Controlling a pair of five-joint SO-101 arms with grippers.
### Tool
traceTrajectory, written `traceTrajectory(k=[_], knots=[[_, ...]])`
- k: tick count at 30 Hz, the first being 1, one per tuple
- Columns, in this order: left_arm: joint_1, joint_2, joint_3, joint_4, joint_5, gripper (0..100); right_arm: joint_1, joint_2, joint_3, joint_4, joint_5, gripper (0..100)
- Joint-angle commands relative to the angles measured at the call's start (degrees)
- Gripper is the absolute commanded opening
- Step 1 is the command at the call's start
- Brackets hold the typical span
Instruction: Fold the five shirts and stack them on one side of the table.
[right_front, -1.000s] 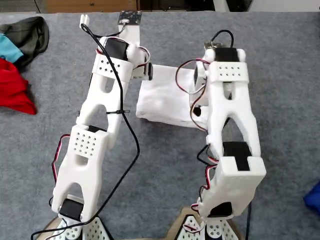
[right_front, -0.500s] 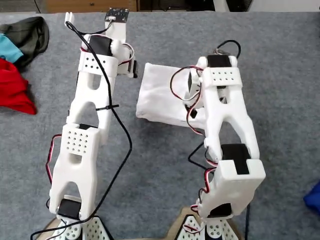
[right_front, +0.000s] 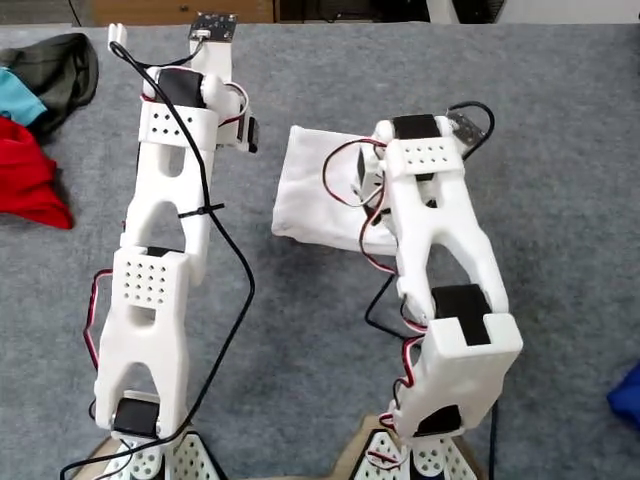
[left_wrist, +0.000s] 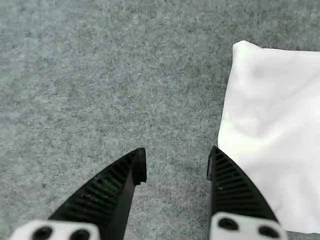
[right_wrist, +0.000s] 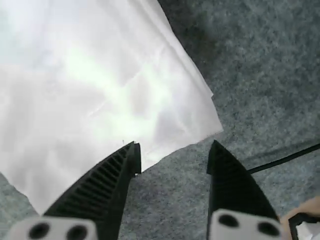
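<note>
Change: the left arm (right_front: 165, 200) has swung away from the folded white shirt (right_front: 315, 195), and the right arm (right_front: 440, 230) has edged over it.
Left tool (left_wrist: 175, 165): jaws apart, empty, over bare bench (right_front: 300, 340) just beside the white shirt.
Right tool (right_wrist: 172, 160): jaws apart, empty, above the white shirt's edge.
Farther: red shirt (right_front: 30, 185) and dark shirt (right_front: 60, 65), seemingly unfolded, well apart from the white shirt.

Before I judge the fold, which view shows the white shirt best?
The high view: the white shirt shows nearly whole, one side under an arm. Left wrist view catches one corner; right wrist view its layered edge.

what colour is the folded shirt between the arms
The folded shirt is plain white; high view shows it best.
</note>
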Motion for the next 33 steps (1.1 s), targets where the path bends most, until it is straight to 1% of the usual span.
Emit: traceTrajectory(k=[1,5,7,13,20,27,28,30,33], knots=[[-1.2,-1.0,-2.4,0.6,-0.4,21,-0.7,-0.6,-1.5,3.0,-5.1,27.8],[-1.5,-1.0,-2.3,0.6,-0.4,21,-1.0,-0.1,-3.0,4.7,-6.1,27.7],[-1.5,-1.0,-2.3,0.6,-0.4,21,-1.1,0.7,-1.9,2.0,-7.6,27.7],[-1.4,-1.0,-2.6,0.6,-0.5,21,-1.2,8.0,2.2,-9.2,-16.4,27.7],[-1.5,-1.0,-2.5,0.6,-2.9,21,-2.9,16.7,1.4,-16.1,-20.6,27.7],[-1.5,-1.0,-2.7,0.6,-2.9,21,-2.8,19.1,-2.2,-12.1,-21.0,27.7],[-1.5,-1.0,-2.7,0.6,-2.9,21,-2.3,19.2,-2.4,-11.5,-20.9,26.6],[-1.5,-1.0,-2.7,0.6,-2.9,21,-1.0,19.5,-2.7,-10.6,-20.7,20.9],[-1.5,-1.0,-2.7,0.6,-2.9,21,1.0,19.7,-2.7,-10.3,-16.2,10.9]])
